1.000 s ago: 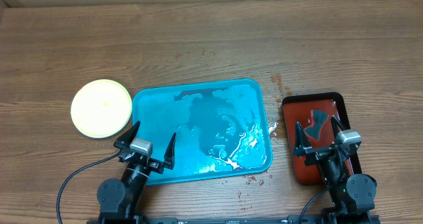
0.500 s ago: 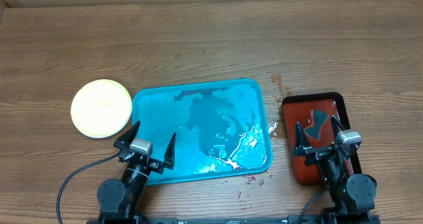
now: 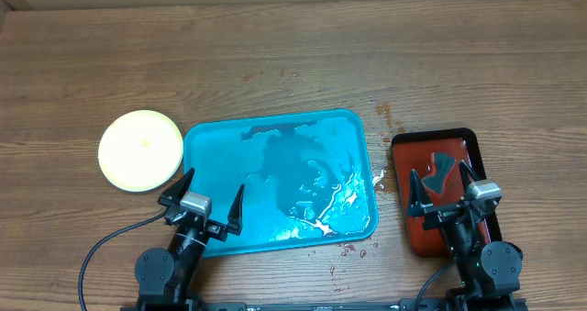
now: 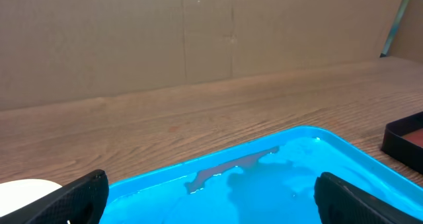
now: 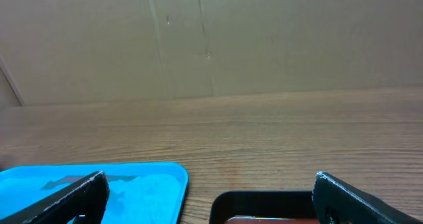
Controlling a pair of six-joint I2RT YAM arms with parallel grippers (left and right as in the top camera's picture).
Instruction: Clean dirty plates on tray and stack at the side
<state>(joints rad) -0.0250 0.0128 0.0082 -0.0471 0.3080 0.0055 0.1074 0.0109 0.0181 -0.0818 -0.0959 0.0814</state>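
Observation:
The turquoise tray lies mid-table, wet, with a brownish smear near its far rim and no plates on it. It also shows in the left wrist view and the right wrist view. A stack of plates, cream on top with a pale green rim, stands on the table left of the tray; its edge shows in the left wrist view. My left gripper is open and empty over the tray's near left edge. My right gripper is open and empty over the dark red tray.
A small dark red, black-rimmed tray lies right of the turquoise tray, with a dark grey object on it. Red sauce spots and water drops mark the table by the tray's near right corner. A cardboard wall stands behind the table.

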